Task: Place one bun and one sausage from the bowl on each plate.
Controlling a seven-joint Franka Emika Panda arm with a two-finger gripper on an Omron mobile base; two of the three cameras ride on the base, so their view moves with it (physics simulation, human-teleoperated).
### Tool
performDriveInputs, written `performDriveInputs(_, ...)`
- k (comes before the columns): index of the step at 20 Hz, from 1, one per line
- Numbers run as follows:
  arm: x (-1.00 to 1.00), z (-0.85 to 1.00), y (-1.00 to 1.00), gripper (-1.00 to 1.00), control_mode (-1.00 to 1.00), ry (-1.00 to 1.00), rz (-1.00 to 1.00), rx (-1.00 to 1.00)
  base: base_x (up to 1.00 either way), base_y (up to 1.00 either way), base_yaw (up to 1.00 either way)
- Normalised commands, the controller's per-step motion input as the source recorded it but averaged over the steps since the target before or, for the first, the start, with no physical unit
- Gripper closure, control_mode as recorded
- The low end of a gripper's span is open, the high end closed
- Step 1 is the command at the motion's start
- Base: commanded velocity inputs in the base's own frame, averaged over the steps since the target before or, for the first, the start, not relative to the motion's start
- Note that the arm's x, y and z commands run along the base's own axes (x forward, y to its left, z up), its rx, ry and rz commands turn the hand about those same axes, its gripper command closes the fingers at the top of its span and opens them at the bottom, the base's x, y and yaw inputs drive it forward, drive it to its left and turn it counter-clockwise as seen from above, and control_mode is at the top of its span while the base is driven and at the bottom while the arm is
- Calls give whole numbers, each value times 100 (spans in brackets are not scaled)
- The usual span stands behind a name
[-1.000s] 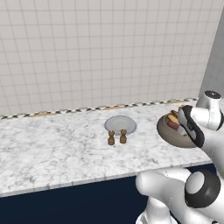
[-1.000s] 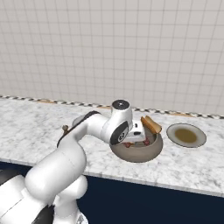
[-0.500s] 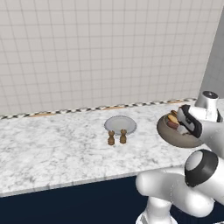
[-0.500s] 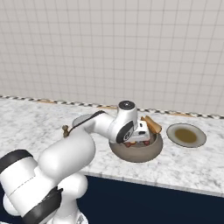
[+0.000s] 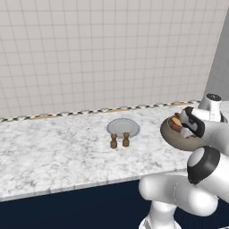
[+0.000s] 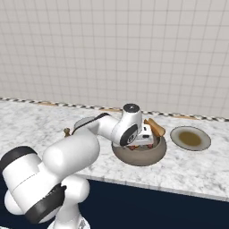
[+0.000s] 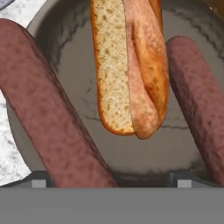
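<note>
Where the marble counter [image 5: 58, 152] runs under a white tiled wall [image 5: 103, 53] in the left base view, the white arm reaches in from the lower right and its hand hangs over the grey-brown bowl [image 5: 172, 136] at the right end. The gripper [image 5: 187, 132] sits low over the bowl's contents, and a bun end and a dark sausage peek out beside it. Well to the left of the bowl lies the light grey plate [image 5: 123, 127], with two small brown shakers [image 5: 120, 140] standing just in front of it.

Seen from the right base view, the arm curves up from the lower left and its hand points down into the bowl [image 6: 139, 155]. A bun [image 6: 154, 127] leans on the bowl's far rim, just beyond the hand. Right of the bowl, apart from it, lies the tan plate [image 6: 190, 138] with its darker centre.

Looking along the hand in the hand view, the two fingertips [image 7: 38, 179] stand spread as wide as they go, near the bottom corners, holding nothing. Between them lies the speckled bowl floor [image 7: 131, 153]. A split bun [image 7: 129, 65] lies straight ahead, its near end well short of the tips. One sausage [image 7: 48, 113] slants from upper left down towards the left fingertip, very close to it; another sausage [image 7: 197, 100] runs down the right side towards the right fingertip.
</note>
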Motion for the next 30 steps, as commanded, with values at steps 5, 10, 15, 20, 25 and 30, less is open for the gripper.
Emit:
performDriveInputs(5,0,0,0,-100,-100,0,0,0,0,0,0)
performDriveInputs(10,0,0,0,100,-100,0,0,0,0,0,0)
performDriveInputs(15,0,0,2,100,-100,0,0,0,0,0,0)
performDriveInputs(20,-32,40,0,100,-100,-1,0,4,0,0,0)
performDriveInputs(25,-35,77,23,100,-100,-3,0,0,0,0,0)
performDriveInputs(30,33,59,92,100,-100,-9,0,1,0,0,0)
